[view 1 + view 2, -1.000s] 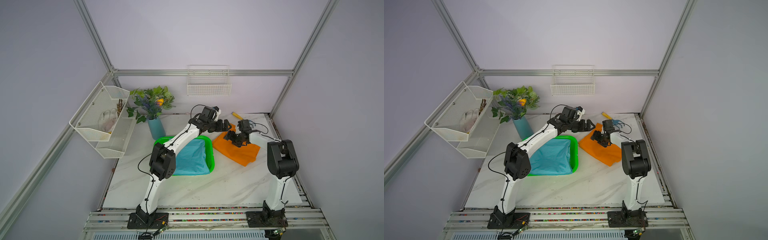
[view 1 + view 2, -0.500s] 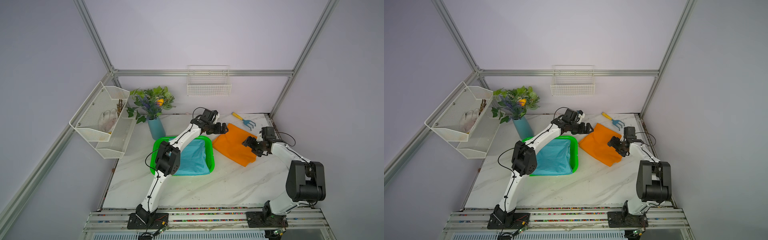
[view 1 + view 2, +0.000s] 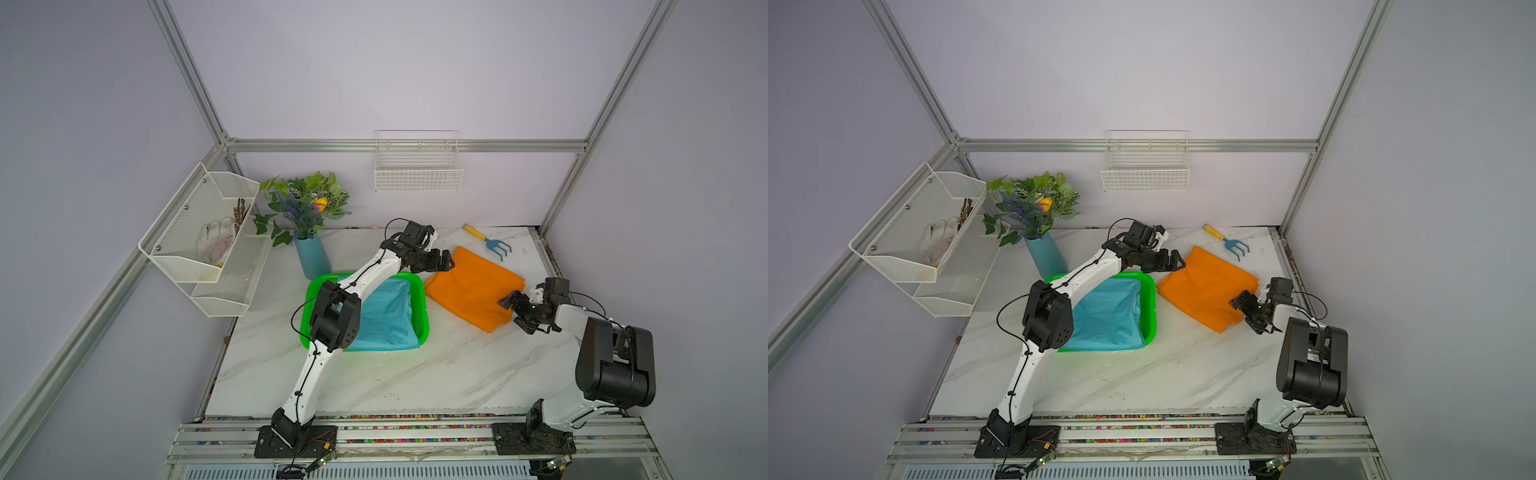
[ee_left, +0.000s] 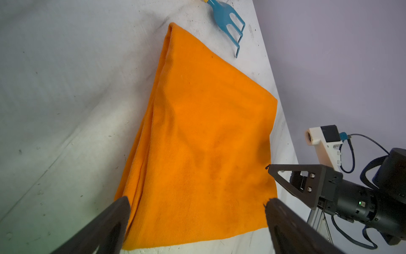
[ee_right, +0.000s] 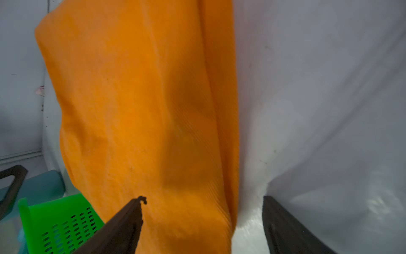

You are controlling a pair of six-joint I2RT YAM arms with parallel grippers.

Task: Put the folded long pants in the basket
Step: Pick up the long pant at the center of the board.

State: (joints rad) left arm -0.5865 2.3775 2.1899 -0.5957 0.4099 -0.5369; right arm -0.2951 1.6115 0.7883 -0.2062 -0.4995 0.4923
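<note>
Left gripper and right gripper gape wide at opposite edges of the flat orange pants (bare marble in front).

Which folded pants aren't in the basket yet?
The orange pants, flat on the table beside the green basket; the teal pants already lie inside it.

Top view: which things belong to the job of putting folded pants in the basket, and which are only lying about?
Job: orange folded pants, on the table; teal-blue folded pants, already in the green basket.
Lying about: blue hand rake; vase of flowers; white wire basket; white mesh rack holding a glove.
</note>
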